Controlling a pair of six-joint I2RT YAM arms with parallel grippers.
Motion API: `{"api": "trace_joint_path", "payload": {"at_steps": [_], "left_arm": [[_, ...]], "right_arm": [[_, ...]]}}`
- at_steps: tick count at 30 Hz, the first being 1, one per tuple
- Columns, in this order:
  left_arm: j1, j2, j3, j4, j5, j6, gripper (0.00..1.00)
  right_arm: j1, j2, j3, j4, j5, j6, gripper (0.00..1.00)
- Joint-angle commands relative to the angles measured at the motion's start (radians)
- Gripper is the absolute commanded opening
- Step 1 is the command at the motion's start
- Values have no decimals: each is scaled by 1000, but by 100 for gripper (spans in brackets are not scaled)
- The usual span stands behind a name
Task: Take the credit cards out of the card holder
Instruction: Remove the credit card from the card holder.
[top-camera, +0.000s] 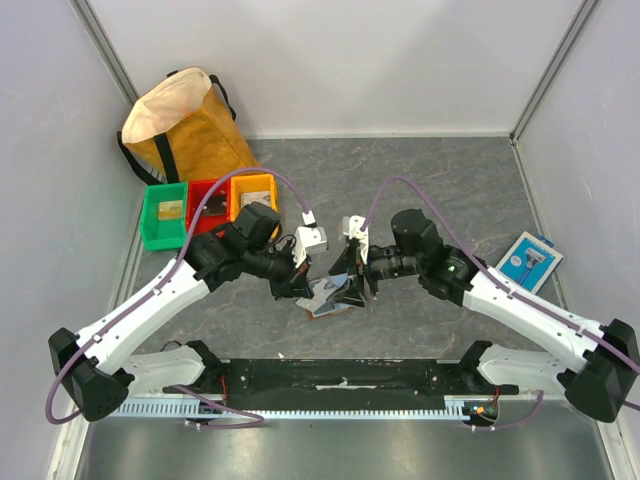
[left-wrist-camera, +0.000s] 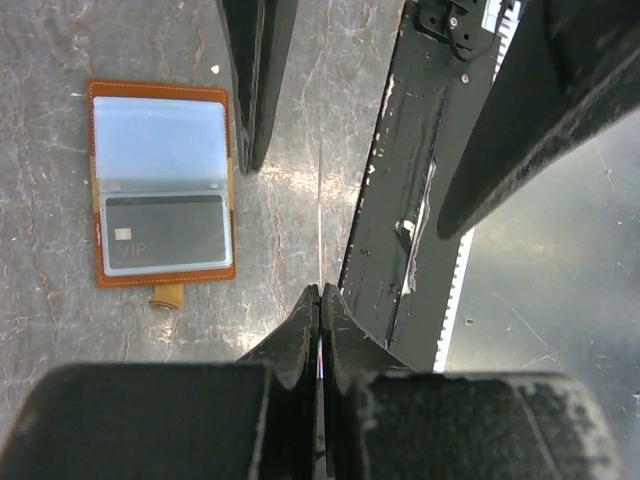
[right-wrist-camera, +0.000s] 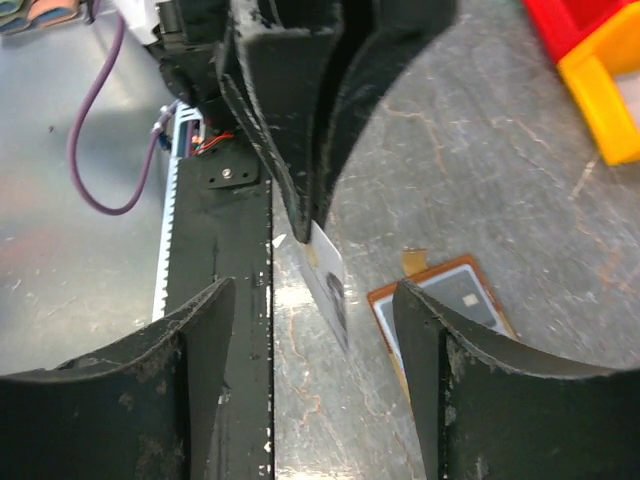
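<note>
The card holder (left-wrist-camera: 165, 272) lies open on the grey table, brown rim, pale blue-grey pockets. A dark credit card (left-wrist-camera: 165, 232) sits in its lower pocket. My left gripper (left-wrist-camera: 320, 292) is shut on a whitish credit card (right-wrist-camera: 330, 275), held on edge above the table beside the holder; in the left wrist view the card shows only as a thin line (left-wrist-camera: 320, 200). My right gripper (right-wrist-camera: 312, 290) is open, its fingers either side of that card, not touching it. The holder (right-wrist-camera: 440, 285) is partly hidden behind my right finger. In the top view both grippers (top-camera: 297, 283) (top-camera: 352, 285) meet over the holder (top-camera: 325, 300).
Green (top-camera: 165, 215), red (top-camera: 208, 200) and yellow (top-camera: 253, 192) bins stand at the back left, with a brown bag (top-camera: 185, 125) behind them. A blue-and-white packet (top-camera: 528, 260) lies at the right. A black strip (top-camera: 340, 375) runs along the near edge.
</note>
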Motion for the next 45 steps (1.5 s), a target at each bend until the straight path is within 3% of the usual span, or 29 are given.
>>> {"api": "trace_joint_path", "payload": {"at_steps": [1,5,7,9,12,14,22,28,31,38,45], "left_arm": [[2,6,53,-24,75,73,2],[2,-3,53,-23,89,76,2],[0,-18,42,-15,86,73,2],[2,-38,27,6,58,50,10],[2,-80,-17,69,-1,-16,39],[2,-121,-59,155,-101,-94,52],[7,-492,-361,574,-488,-476,73],[7,-664,-595,888,-506,-743,77],[7,-690,-691,1055,-474,-841,77],[4,-563,-760,1292,-391,-977,75],[5,-444,-768,1473,-374,-1044,66]], "right_arm": [[32,51,59,-28,-66,-79,67],[35,85,61,-25,-83,-75,42],[35,92,59,-27,-77,-65,23],[35,92,52,-7,-60,-41,0],[26,83,24,48,-26,20,0],[-10,75,-5,106,-30,75,0],[-142,-20,-212,516,40,519,0],[-149,-76,-402,930,175,896,0],[-148,-72,-445,1008,204,982,0],[-148,-50,-487,1125,210,1070,0],[-148,-44,-504,1156,207,1091,0]]}}
